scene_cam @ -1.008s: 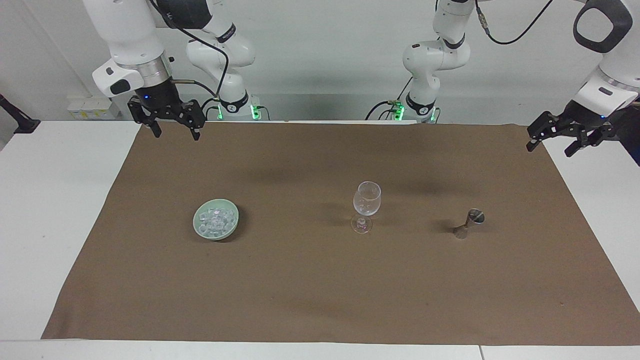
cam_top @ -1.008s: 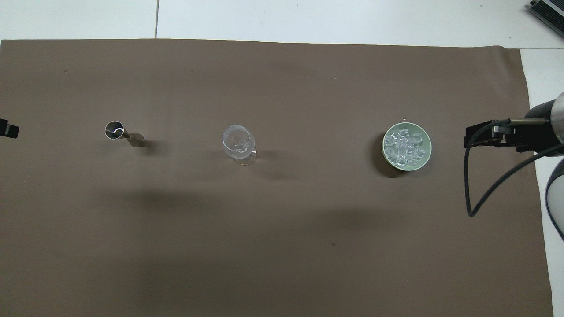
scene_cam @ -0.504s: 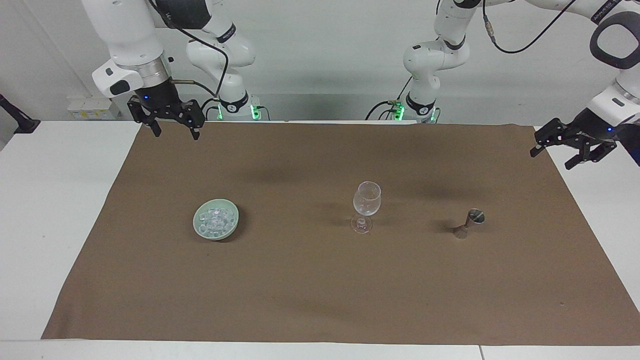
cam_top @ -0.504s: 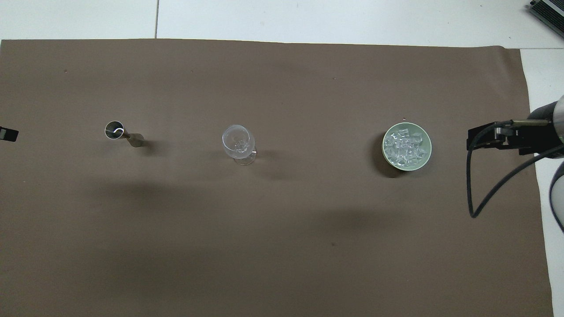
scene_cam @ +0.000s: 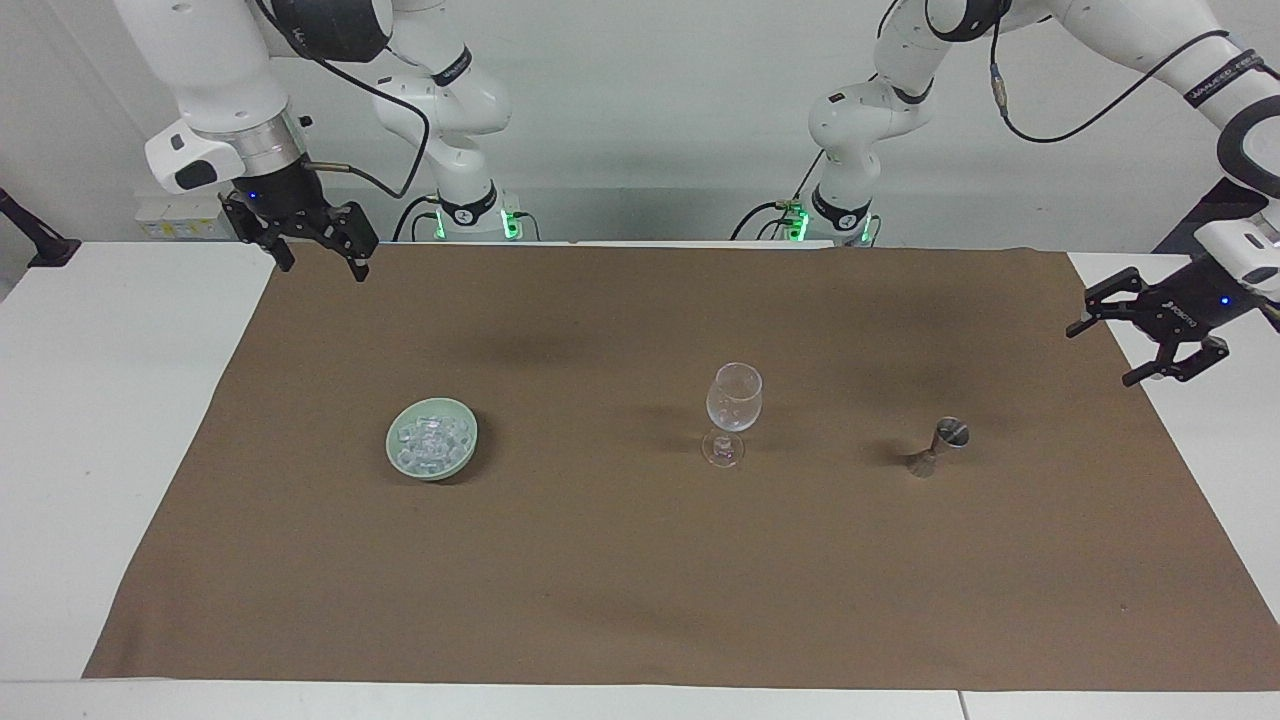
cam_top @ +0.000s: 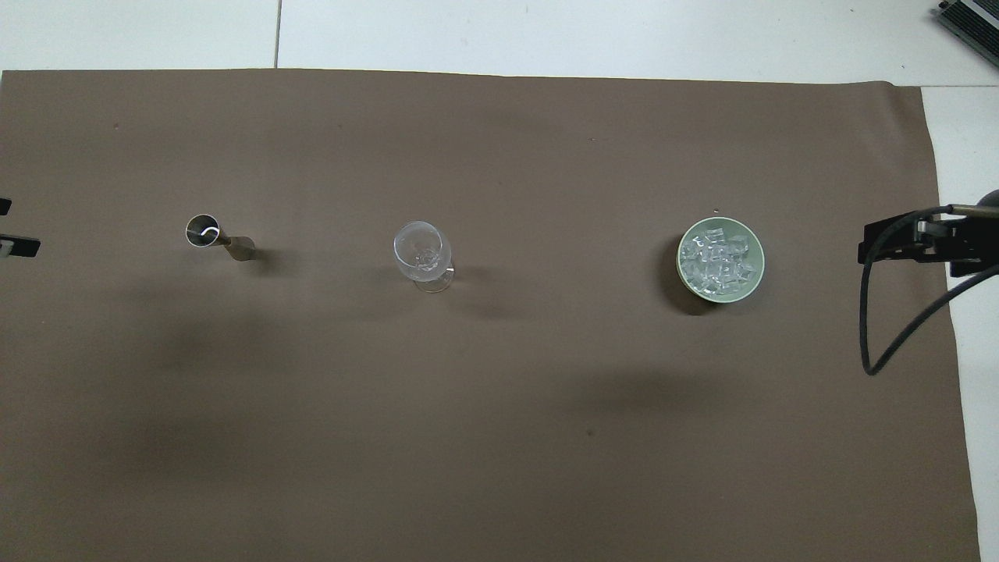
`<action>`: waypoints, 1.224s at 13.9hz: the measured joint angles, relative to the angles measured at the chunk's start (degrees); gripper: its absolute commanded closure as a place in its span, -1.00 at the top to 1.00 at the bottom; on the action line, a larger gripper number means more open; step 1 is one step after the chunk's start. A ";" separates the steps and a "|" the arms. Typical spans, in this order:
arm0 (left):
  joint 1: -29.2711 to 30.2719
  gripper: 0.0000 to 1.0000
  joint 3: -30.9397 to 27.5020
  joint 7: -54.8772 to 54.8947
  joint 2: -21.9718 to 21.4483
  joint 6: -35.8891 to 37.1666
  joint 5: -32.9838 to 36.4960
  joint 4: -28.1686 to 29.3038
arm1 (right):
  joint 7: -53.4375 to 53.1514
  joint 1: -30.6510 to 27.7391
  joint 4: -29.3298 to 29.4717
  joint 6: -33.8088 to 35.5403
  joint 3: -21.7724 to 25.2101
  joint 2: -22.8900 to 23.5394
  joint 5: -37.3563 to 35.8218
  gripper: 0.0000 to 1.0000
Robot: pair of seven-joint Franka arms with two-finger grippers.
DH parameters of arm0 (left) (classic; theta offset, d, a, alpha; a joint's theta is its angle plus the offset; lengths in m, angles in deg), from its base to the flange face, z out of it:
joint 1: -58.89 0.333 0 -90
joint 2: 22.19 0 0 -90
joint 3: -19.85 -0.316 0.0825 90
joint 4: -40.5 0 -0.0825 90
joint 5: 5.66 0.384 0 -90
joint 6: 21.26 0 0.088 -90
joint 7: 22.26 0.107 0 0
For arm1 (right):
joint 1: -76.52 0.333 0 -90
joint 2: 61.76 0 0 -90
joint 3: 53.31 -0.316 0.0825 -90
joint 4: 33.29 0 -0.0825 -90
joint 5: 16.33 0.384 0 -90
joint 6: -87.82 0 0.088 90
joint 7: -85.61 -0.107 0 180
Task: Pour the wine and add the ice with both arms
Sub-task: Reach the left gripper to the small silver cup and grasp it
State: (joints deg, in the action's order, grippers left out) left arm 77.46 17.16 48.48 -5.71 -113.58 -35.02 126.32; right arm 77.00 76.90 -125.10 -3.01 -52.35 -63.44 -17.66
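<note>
The ice (scene_cam: 432, 438) is a heap of small clear cubes in a pale green bowl (scene_cam: 470, 428) on the brown mat; it also shows in the overhead view (cam_top: 718, 256). A clear stemmed glass (scene_cam: 734, 398) stands upright mid-mat. A small metal measuring cup (scene_cam: 938, 447) stands beside it, toward the left arm's end. My left gripper (scene_cam: 1102, 355) hangs open and empty in the air over the mat's edge at that end. My right gripper (scene_cam: 320, 265) hangs open and empty over the mat's corner near its base.
The brown mat (scene_cam: 600, 570) covers most of the white table (scene_cam: 100, 420). In the overhead view the glass (cam_top: 422, 250), the measuring cup (cam_top: 204, 231) and the bowl (cam_top: 759, 269) stand in one row. The right gripper's black cable (cam_top: 882, 343) loops down.
My left gripper has dropped lower and turned at the mat's edge. My right gripper has drawn outward, away from the bowl. The glass, cup and bowl have not moved.
</note>
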 measured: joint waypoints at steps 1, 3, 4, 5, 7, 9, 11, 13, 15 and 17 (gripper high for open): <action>0.79 1.00 -0.01 5.31 1.30 -0.05 -2.82 0.00 | 0.00 0.02 0.00 -0.03 -0.18 0.00 0.01 1.00; 2.09 1.00 0.01 14.92 3.22 -0.05 -8.22 0.00 | 0.00 0.05 0.00 -0.03 -0.51 0.00 0.02 1.00; 2.42 1.00 0.01 18.82 4.03 0.00 -10.52 0.01 | 0.00 0.06 0.00 -0.05 -0.54 0.00 0.02 1.00; 2.60 1.00 0.10 22.69 4.88 0.02 -12.97 0.02 | 0.00 0.05 0.00 -0.06 -0.50 0.00 0.02 1.00; 2.64 1.00 0.47 27.84 6.40 0.03 -15.33 0.06 | 0.00 0.05 0.00 -0.06 -0.44 0.00 0.02 1.00; 2.90 1.00 0.60 32.64 8.79 0.02 -17.89 0.13 | 0.00 0.05 0.00 -0.06 -0.44 0.00 0.02 1.00; 3.67 1.00 0.60 38.19 12.12 0.01 -20.11 0.16 | 0.00 0.05 0.00 -0.06 -0.44 0.00 0.02 1.00; 4.56 1.00 0.74 42.26 15.31 0.14 -21.09 0.15 | 0.00 0.05 0.00 -0.06 -0.44 0.00 0.02 1.00; 5.65 1.00 1.71 46.01 18.29 1.16 -23.25 0.17 | 0.00 0.05 0.00 -0.06 -0.44 0.00 0.02 1.00; 7.39 1.00 4.49 48.04 20.49 2.07 -25.75 0.14 | 0.00 0.05 0.00 -0.06 -0.44 0.00 0.02 1.00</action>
State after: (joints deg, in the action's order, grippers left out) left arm 84.85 21.66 96.52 14.79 -111.52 -60.78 126.46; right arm 77.00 76.95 -125.10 -3.07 -52.79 -63.44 -17.64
